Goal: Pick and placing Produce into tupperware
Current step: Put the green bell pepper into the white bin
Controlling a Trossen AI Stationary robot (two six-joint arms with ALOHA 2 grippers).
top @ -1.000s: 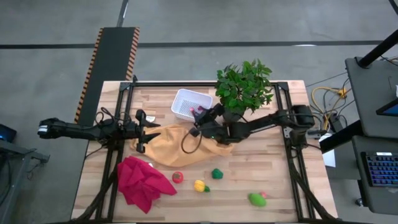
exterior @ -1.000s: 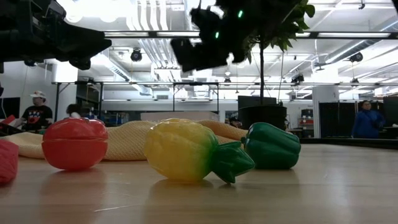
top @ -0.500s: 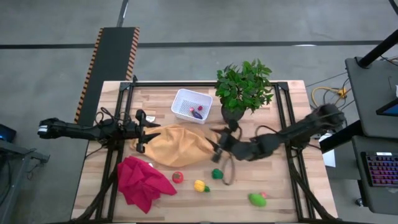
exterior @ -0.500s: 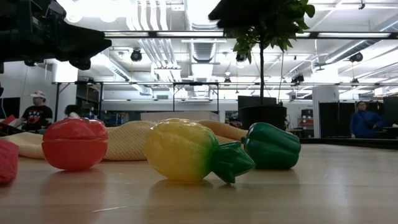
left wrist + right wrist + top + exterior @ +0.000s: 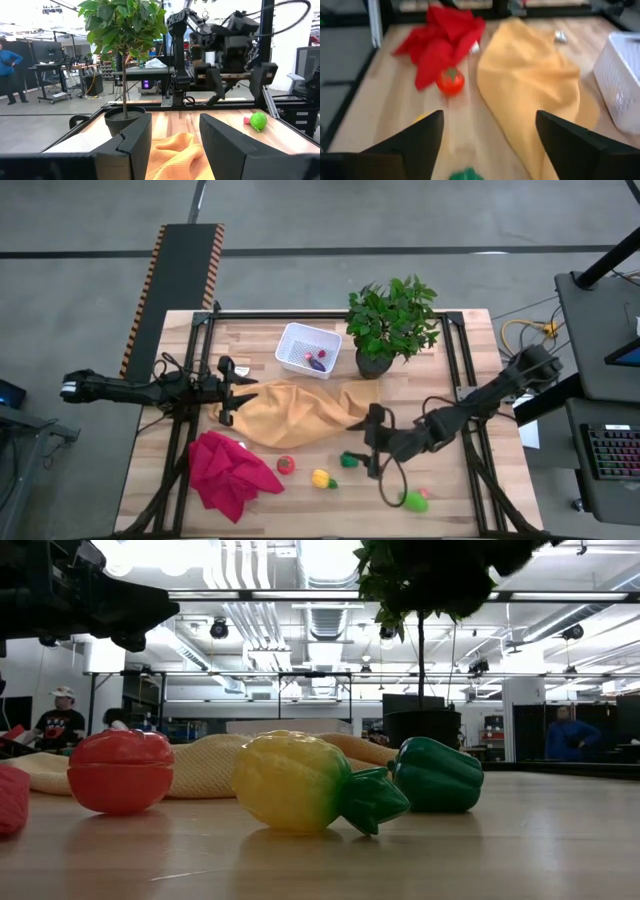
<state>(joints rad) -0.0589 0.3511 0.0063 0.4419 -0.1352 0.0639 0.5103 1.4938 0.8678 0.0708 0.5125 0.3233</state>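
Right pincer (image 5: 372, 442) hangs well above the wooden surface (image 5: 460, 490) with its dark fingers (image 5: 417, 142) spread wide and nothing between them. Below and in front of it lies the green pepper (image 5: 349, 459); beyond that, further toward the left arm's side, sit the yellow fruit with a green end (image 5: 321, 478) and the red tomato (image 5: 286, 465). On the other side of the pincer, near the front edge, lies a bright green piece with a pink bit beside it (image 5: 412, 500). Well beyond the pincer, toward the back of the surface, stands the white tupperware (image 5: 307, 349), holding a purple piece and a reddish piece (image 5: 317, 362) against its wall nearest the plant; the rest of its floor is bare. An orange cloth (image 5: 295, 413) spreads between the tupperware and the pincer, and a red cloth (image 5: 228, 470) is bunched past the tomato. The potted plant (image 5: 390, 322) stands beside the tupperware. Left pincer (image 5: 228, 390) waits at the far end of the orange cloth, its fingers (image 5: 131, 145) part open and empty
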